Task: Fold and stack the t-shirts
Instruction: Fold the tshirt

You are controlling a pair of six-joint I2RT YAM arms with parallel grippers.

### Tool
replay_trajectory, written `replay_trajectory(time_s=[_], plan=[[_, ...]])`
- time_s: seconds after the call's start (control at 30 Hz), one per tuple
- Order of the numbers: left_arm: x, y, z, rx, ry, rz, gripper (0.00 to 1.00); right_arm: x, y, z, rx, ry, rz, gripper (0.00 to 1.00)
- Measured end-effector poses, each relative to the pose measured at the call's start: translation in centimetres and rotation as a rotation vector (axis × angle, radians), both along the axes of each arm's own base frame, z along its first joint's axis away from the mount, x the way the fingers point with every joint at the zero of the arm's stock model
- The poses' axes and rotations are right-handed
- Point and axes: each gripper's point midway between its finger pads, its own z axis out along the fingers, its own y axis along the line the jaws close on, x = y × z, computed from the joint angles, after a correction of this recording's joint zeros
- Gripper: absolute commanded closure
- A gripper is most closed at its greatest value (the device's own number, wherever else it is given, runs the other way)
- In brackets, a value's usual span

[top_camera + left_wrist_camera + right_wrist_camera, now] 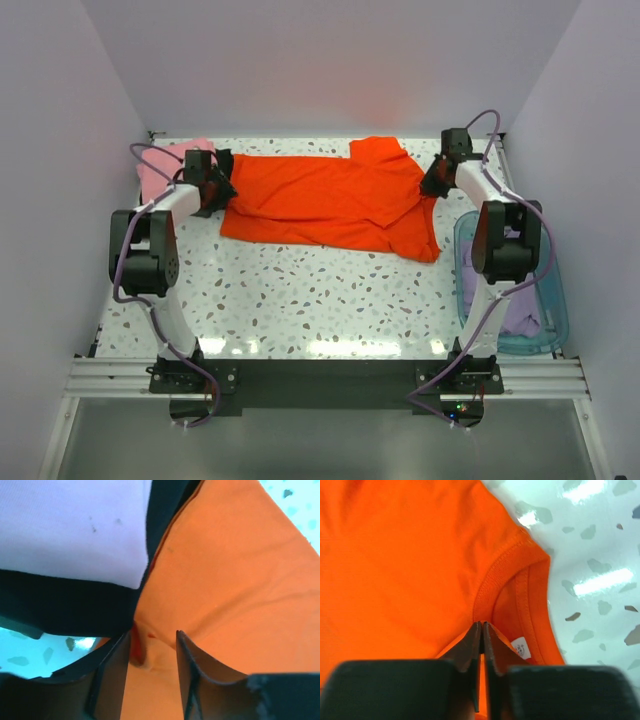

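Right jaws: fully shut, pinching the orange-red t-shirt (pixel 395 555) at the collar rib. Left jaws: partly apart over the hem end of the same shirt. A small ridge of cloth stands against one finger, but nothing is clamped as far as I can see.

The shirt lies lengthwise across the far half of the counter (pixel 300 300), collar to the right, one sleeve sticking out at the far edge. It's partly folded, not a finished fold.

Just left of it is the pink t-shirt (pixel 165 165), which the left wrist view shows lying on the black t-shirt (pixel 65 610). These look folded and stacked.

The lavender t-shirt (pixel 520 320) is bunched in the blue basket (pixel 557 300) at right, untouched.

My read is roughly half done: finish orange, then do lavender.

Only label is a white neck tag (pixel 521 647), print too small to read.
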Motion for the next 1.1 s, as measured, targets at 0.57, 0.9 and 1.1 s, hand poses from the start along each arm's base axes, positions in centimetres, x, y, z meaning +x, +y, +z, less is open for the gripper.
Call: replay_trajectory(time_s=[0.57, 0.9, 1.1], plan=[[-3.2, -0.3, 3.1, 0.025, -0.074, -0.011, 0.68, -0.6, 1.3, 1.9, -0.020, -0.038, 0.065, 0.48], [-7.2, -3.9, -0.1, 0.055, 0.019, -0.075, 0.81, -5.7, 8.8, 0.8, -0.057, -0.014, 0.224, 0.46], [-9.0, -4.0, -1.5, 0.068, 0.059, -0.064, 0.85, -6.7, 10.9, -1.0, -0.066, 0.017, 0.254, 0.44]])
